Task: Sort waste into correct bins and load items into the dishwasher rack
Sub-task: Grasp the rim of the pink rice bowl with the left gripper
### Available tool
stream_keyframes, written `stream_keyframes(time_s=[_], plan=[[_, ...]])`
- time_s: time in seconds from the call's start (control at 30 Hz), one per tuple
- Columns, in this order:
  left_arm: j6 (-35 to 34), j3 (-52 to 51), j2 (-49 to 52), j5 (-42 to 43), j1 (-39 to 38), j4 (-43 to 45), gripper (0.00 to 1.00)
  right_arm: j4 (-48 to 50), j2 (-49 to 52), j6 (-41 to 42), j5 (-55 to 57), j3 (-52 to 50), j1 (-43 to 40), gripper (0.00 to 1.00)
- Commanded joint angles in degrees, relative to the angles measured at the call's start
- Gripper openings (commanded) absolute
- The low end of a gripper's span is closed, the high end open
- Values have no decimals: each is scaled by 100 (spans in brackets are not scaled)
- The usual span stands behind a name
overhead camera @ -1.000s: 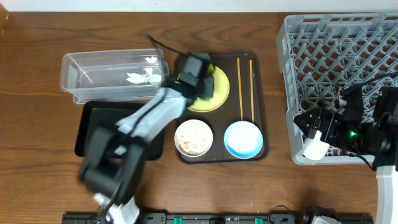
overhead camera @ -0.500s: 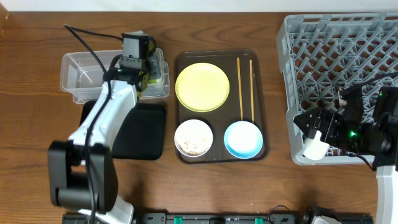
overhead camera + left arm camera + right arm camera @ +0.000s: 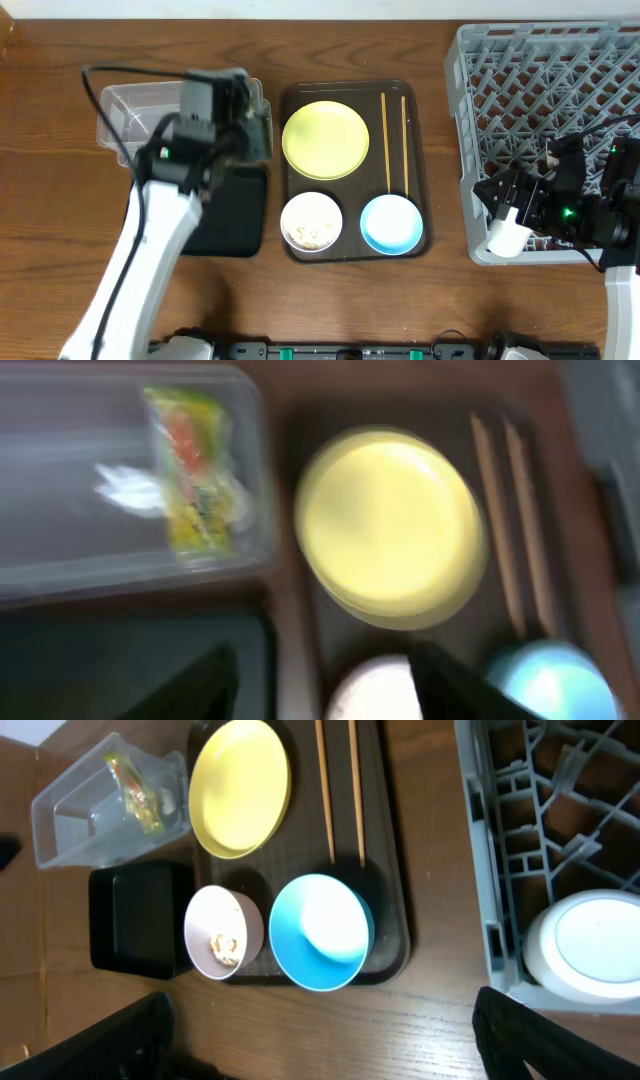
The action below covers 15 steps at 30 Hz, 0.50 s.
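Observation:
The snack wrapper [image 3: 195, 470] and the white tissue [image 3: 130, 485] lie in the clear tub [image 3: 125, 110]. My left gripper [image 3: 245, 125] hangs blurred over the tub's right end, open and empty [image 3: 320, 695]. On the brown serving tray [image 3: 425, 180] are the yellow plate [image 3: 325, 140], two chopsticks [image 3: 386, 140], the white bowl [image 3: 312, 222] with food scraps [image 3: 222, 945], and the blue bowl [image 3: 391, 224]. The white cup [image 3: 595, 945] sits in the front left corner of the grey rack [image 3: 560, 100]. My right gripper [image 3: 500, 195] hovers there, open and empty [image 3: 325, 1050].
The black tray [image 3: 235, 210] lies in front of the clear tub, partly under my left arm. Bare wooden table [image 3: 440, 300] runs along the front edge and between the serving tray and the rack.
My left gripper swung from over the yellow plate to the clear tub, opened and left the snack wrapper inside, then rose. The right arm has not moved.

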Motion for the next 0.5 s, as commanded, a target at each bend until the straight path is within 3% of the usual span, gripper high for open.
stream_keyframes(time_s=[0.0, 0.1, 0.23, 0.47], plan=[[-125, 46, -129, 260, -566, -619, 52, 59, 2, -57, -24, 63, 87, 94], [-516, -42, -63, -146, -1185, -1069, 51, 153, 2, -55, -24, 63, 87, 95], [-1134, -337, 203, -866, -1878, -1043, 52, 184, 2, -55, -24, 63, 87, 95], [-1663, -461, 1213, -866, -2455, -748, 51, 170, 2, -55, -24, 63, 87, 94]])
